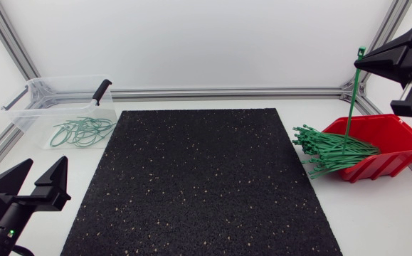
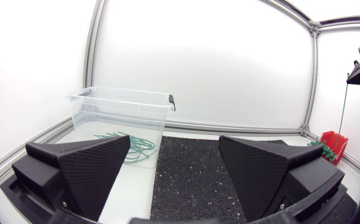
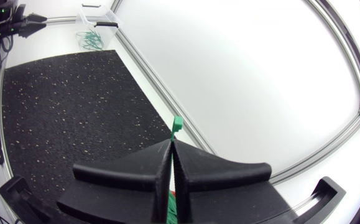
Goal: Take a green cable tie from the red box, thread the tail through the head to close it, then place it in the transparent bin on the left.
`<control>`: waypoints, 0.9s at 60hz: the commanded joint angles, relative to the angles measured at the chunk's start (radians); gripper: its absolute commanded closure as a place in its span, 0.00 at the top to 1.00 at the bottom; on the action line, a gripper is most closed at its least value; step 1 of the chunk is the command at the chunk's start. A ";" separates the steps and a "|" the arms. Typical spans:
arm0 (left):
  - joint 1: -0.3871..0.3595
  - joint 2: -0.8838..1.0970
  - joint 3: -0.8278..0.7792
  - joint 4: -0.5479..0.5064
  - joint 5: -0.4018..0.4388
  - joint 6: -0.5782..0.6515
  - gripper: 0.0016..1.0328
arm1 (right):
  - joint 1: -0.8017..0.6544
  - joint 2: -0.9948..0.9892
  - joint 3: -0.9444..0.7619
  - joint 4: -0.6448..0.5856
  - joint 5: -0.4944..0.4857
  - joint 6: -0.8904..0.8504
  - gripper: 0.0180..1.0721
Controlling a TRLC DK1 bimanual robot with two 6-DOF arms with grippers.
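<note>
A green cable tie (image 1: 352, 107) was gripped near its head by the right gripper (image 1: 364, 62) — long axis upright, tail over the red box (image 1: 399, 136) — well apart from the splayed, empty left gripper (image 1: 45, 163).

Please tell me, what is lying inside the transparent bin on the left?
Inside the transparent bin lie green cable ties closed into loops. They overlap, so their number cannot be told.
</note>
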 commanded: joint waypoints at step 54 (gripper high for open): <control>-0.035 -0.009 -0.039 -0.020 0.001 0.032 0.96 | 0.415 0.377 0.075 -0.298 -0.359 0.700 0.06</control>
